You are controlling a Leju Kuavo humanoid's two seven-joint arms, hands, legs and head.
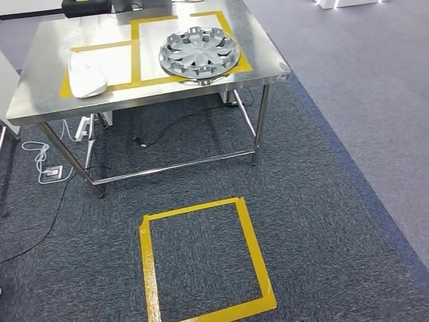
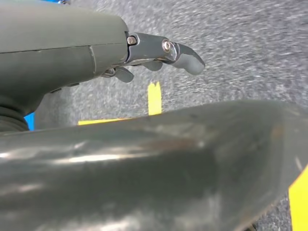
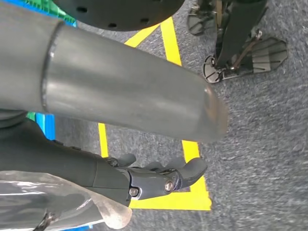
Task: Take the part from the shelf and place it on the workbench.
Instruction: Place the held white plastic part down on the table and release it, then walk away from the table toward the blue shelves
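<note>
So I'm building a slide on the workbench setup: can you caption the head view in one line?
Silver hubcap and white part on the steel workbench, facing a yellow-taped floor square.

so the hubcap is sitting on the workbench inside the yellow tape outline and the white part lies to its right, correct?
Not quite. In the head view the silver hubcap does sit on the workbench inside the yellow tape outline, but the white part lies to its left, not its right.
</note>
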